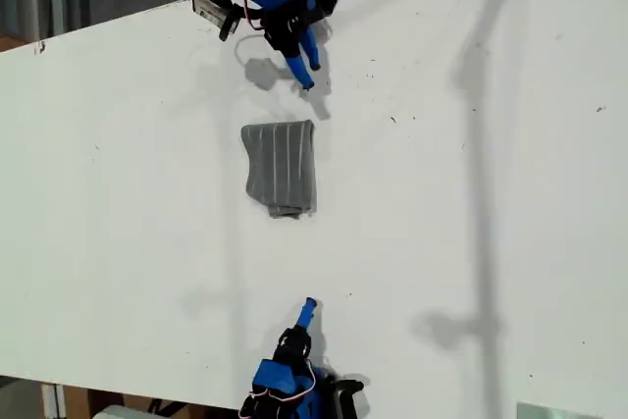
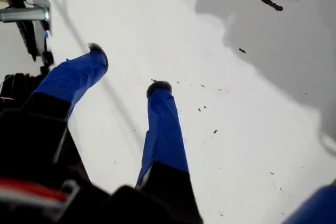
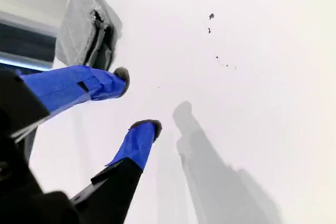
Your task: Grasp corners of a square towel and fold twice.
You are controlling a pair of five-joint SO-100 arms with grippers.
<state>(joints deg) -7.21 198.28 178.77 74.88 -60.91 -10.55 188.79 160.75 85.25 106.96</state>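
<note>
Both grippers, my first gripper [image 2: 128, 69] and my second gripper [image 3: 137, 99], hang parted and empty over bare table [image 1: 471, 242], well apart from the square towel [image 1: 282, 168], already folded small mid-table; folding looks finished, so only retreat remains.

Both arms are built from bright blue printed shells joined to black motor blocks. Thin white and red cables are looped over the blue housing behind each tool. On my first tool [image 2: 128, 69], two long blue-taped fingers [image 2: 165, 129] are seen, each capped by a dark, worn tip and rooted in black mounts. My second tool [image 3: 136, 100] is finished the same way: blue tape is wrapped over its fingers [image 3: 73, 85], with grey-black pads at the ends and a black base behind them.
</note>
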